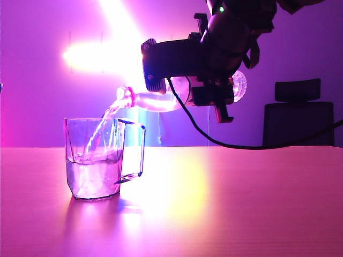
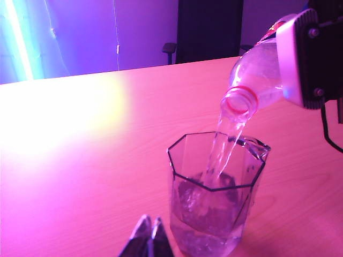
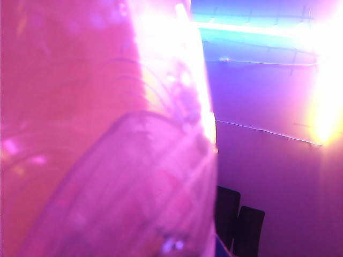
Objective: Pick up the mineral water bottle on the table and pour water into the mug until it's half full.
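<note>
Clear ribbed plastic, tinted pink by the lighting: the mineral water bottle (image 1: 161,100) is held nearly level above the table (image 1: 241,203), mouth tipped slightly down, red neck ring toward the mug (image 1: 96,160). A stream of water runs from the mouth into the mug. The right gripper (image 1: 206,88) is clamped around the bottle's body, above the table and to the right of the mug in the exterior view. In the right wrist view the bottle (image 3: 123,160) fills most of the frame, too close and blurred for detail. A sliver of white-and-red label shows beside the gripper housing in the left wrist view; no writing on it can be read.

The mug, faceted clear glass with a squared handle, stands upright toward the table's left side, set back from the near edge. Water level roughly half its height.

Left gripper (image 2: 149,233) sits low, well short of the mug, its fingertips pressed together, holding nothing.
</note>
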Action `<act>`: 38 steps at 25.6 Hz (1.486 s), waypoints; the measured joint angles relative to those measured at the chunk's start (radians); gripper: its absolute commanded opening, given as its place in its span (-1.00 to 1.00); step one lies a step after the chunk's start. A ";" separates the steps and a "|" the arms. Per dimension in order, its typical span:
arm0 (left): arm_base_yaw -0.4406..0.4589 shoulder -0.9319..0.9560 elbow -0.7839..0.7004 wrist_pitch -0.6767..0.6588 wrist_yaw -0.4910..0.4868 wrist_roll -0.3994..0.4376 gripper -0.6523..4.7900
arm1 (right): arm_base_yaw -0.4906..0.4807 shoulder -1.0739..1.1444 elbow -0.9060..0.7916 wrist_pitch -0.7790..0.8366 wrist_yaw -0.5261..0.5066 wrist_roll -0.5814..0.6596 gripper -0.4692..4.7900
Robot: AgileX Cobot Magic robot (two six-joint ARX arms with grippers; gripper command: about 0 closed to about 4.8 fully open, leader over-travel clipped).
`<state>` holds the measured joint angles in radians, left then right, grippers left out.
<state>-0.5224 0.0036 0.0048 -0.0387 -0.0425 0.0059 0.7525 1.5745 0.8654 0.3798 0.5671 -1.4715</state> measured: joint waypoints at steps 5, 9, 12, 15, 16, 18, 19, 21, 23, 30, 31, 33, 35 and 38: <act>0.000 0.000 0.000 0.000 0.000 0.000 -0.77 | 0.000 -0.001 0.000 0.004 0.000 0.001 -0.02; 0.000 0.000 0.000 0.000 0.000 0.000 -0.77 | 0.012 -0.002 0.000 0.005 -0.002 0.045 -0.02; 0.000 0.000 0.000 0.000 0.000 0.000 -0.77 | 0.027 -0.002 0.000 0.003 -0.018 0.123 -0.02; 0.000 0.000 0.000 0.000 0.000 0.000 -0.77 | 0.031 -0.003 0.000 -0.008 -0.019 0.183 -0.02; 0.000 0.000 0.000 0.000 0.000 0.000 -0.77 | 0.031 -0.003 0.000 -0.014 -0.021 0.209 -0.02; 0.000 0.000 0.000 0.000 0.000 0.000 -0.77 | 0.031 -0.003 0.000 -0.023 -0.021 0.265 -0.02; 0.000 0.000 0.000 0.000 0.000 0.000 -0.77 | 0.031 -0.008 0.000 -0.038 -0.021 0.328 -0.02; 0.000 0.000 0.000 0.000 0.000 0.000 -0.77 | 0.031 -0.027 0.000 -0.065 -0.043 0.423 -0.02; 0.000 0.000 0.000 0.000 0.000 0.000 -0.77 | 0.031 -0.049 0.000 -0.076 -0.069 0.500 -0.02; 0.020 0.000 0.000 0.000 0.002 0.000 -0.77 | 0.027 -0.137 0.000 -0.139 -0.176 0.873 -0.02; 0.033 0.000 0.000 0.000 0.002 0.000 -0.77 | 0.027 -0.150 -0.001 -0.144 -0.199 0.928 -0.02; 0.075 0.000 0.000 0.000 0.001 0.000 -0.77 | 0.017 -0.177 -0.015 -0.136 -0.250 1.048 -0.02; 0.109 0.000 0.000 0.000 0.000 0.000 -0.77 | 0.002 -0.200 -0.050 -0.117 -0.289 1.152 -0.02; 0.215 0.000 0.000 -0.001 0.001 0.000 -0.77 | -0.056 -0.249 -0.208 -0.021 -0.365 1.352 -0.02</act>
<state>-0.3073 0.0040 0.0048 -0.0399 -0.0418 0.0059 0.6964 1.3251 0.6579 0.3592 0.2020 -0.1192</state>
